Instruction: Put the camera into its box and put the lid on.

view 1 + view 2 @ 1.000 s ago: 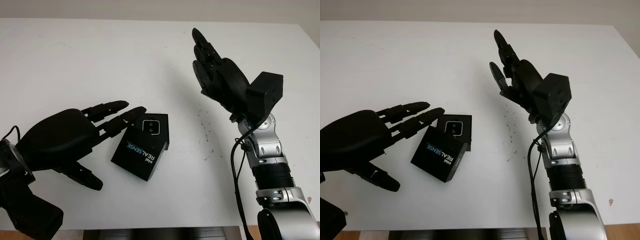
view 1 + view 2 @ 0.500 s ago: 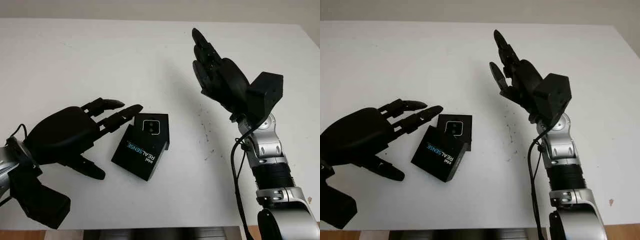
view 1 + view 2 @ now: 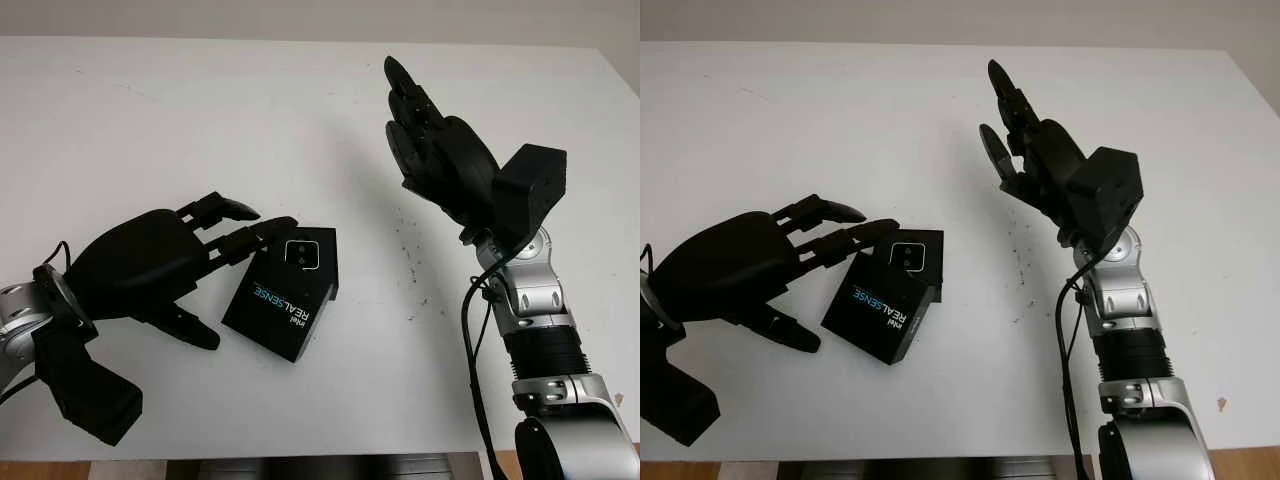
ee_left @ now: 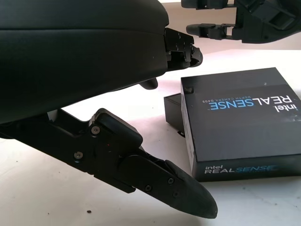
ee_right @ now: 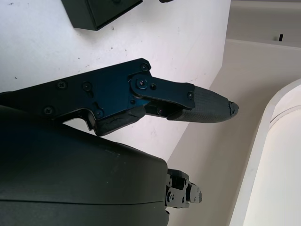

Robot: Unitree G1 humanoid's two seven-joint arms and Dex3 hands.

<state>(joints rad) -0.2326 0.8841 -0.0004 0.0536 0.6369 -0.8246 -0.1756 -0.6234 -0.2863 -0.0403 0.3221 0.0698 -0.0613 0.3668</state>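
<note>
Camera (image 3: 302,253) is seated in the open box (image 3: 306,262) mid-table, the lid (image 3: 280,306) propped against its near-left edge. Left hand (image 3: 150,262) has been advanced, fingers slightly curled, fingertips over the lid's far edge. Right hand (image 3: 435,150) is raised, open. Closing appears imminent.

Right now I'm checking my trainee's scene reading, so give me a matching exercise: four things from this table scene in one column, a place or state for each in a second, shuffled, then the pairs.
Things:
1. lid
2. box
3. left hand
4. right hand

Places or states:
A. open, raised above the table, well clear of the box
B. lying tilted, one edge propped on the box, "RealSense" lettering on top
C. open, fingertips reaching the box's far-left corner
D. on the table, uncovered, camera visible inside

Pairs: 1-B, 2-D, 3-C, 4-A
</note>
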